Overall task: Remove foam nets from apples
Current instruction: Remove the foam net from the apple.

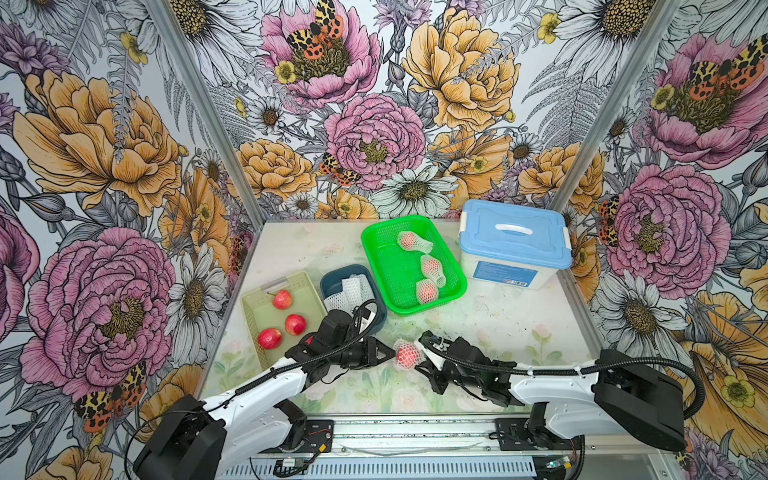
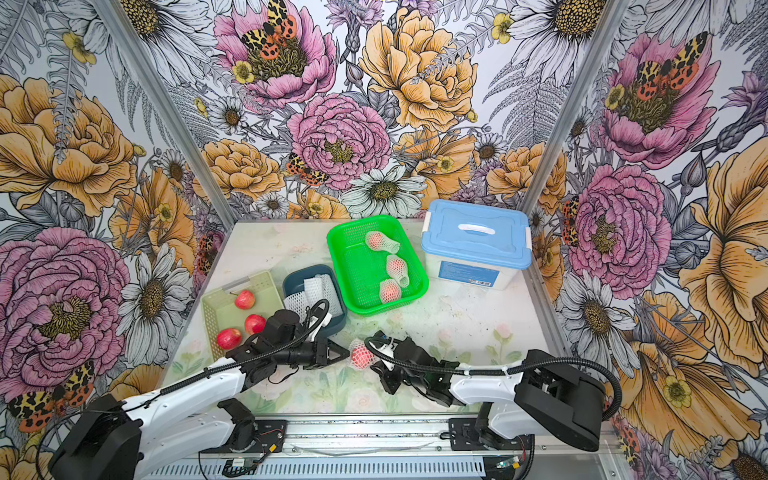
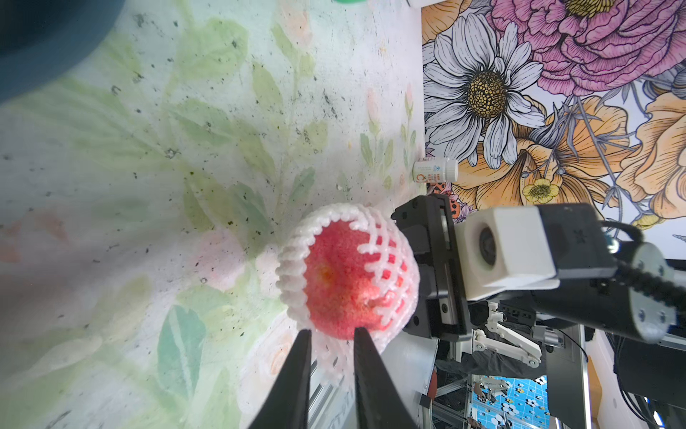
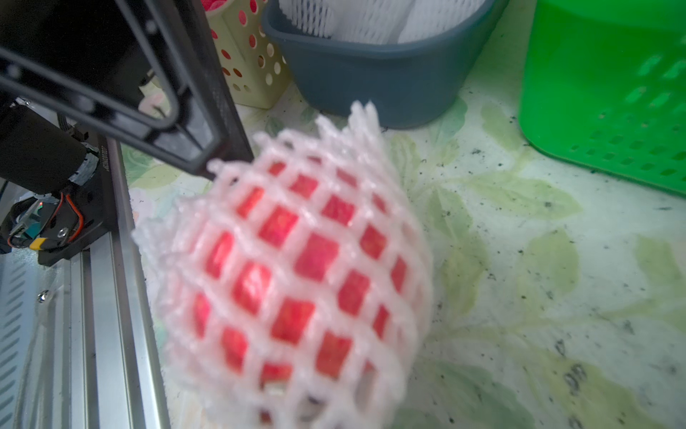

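Bimanual workspace seen from above. The floral-print table (image 1: 498, 328) fills the lower centre of both top views, enclosed by flowered walls (image 1: 104, 166). At the table's upper right stands a white storage box (image 1: 515, 249), its blue lid on. Just left of the box, the green mesh basket (image 1: 395, 274) holds three netted apples (image 1: 427, 291) in a row along its right side, each pale pink through white foam. At centre left, a beige perforated tray (image 1: 257, 316) carries bare red apples (image 1: 295, 324), close to one another. Between tray and basket sits a dark blue tub (image 1: 326, 284) containing loose foam nets (image 1: 353, 291), white and crumpled together. Below centre the two grippers meet tip to tip, with the held apple (image 1: 406, 354) between them. This apple is red and sits in a foam net (image 4: 297, 260) whose open mouth faces the left side, exposing part of the fruit. The left gripper (image 3: 331, 332) is closed to a narrow gap on the rim of that net, with foam showing between its fingers (image 3: 297, 371). The right gripper (image 1: 420, 360) is clenched at the net's opposite end; the contact itself is hidden behind the fruit. The left wrist view also shows a small white bottle (image 3: 434, 170) lying at the table's edge, against the wall.
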